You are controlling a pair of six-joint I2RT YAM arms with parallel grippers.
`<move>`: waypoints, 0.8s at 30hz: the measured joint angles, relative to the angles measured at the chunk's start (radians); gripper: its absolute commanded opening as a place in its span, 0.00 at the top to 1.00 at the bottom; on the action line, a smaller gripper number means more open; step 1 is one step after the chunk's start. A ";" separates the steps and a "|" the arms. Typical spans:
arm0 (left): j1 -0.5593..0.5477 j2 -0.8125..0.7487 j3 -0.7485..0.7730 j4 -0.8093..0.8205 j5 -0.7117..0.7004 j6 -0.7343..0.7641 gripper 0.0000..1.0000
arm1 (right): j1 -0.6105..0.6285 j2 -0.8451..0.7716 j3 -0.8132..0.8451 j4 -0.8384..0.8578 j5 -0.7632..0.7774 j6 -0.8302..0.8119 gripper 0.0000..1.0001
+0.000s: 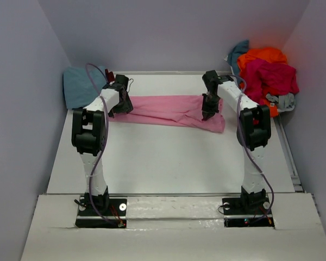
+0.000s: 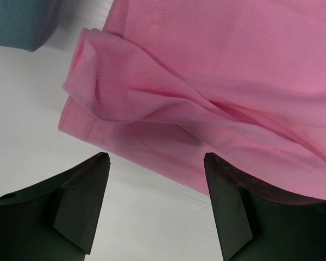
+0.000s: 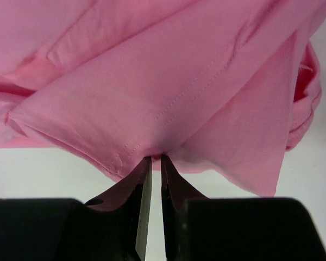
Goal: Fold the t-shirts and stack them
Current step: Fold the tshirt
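A light pink t-shirt (image 1: 168, 109) lies folded into a long strip across the far half of the table. My right gripper (image 1: 208, 115) is shut on the pink t-shirt's (image 3: 168, 81) near edge at the strip's right end; the fabric bunches at the fingertips (image 3: 146, 163). My left gripper (image 1: 121, 106) is open at the strip's left end. Its fingers (image 2: 92, 185) hover over the pink t-shirt's (image 2: 217, 70) near edge. A dusty teal-blue t-shirt (image 1: 81, 84) lies folded at the far left corner.
A heap of orange (image 1: 263, 55), crimson-magenta (image 1: 271, 76), teal and grey (image 1: 282, 100) t-shirts lies at the far right corner. Grey walls close in the table on the left, right and back. The white table (image 1: 163, 157) runs bare between strip and arm bases.
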 measured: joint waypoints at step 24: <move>0.000 0.014 0.014 -0.029 -0.007 0.015 0.18 | 0.000 0.154 0.301 -0.053 0.005 -0.005 0.69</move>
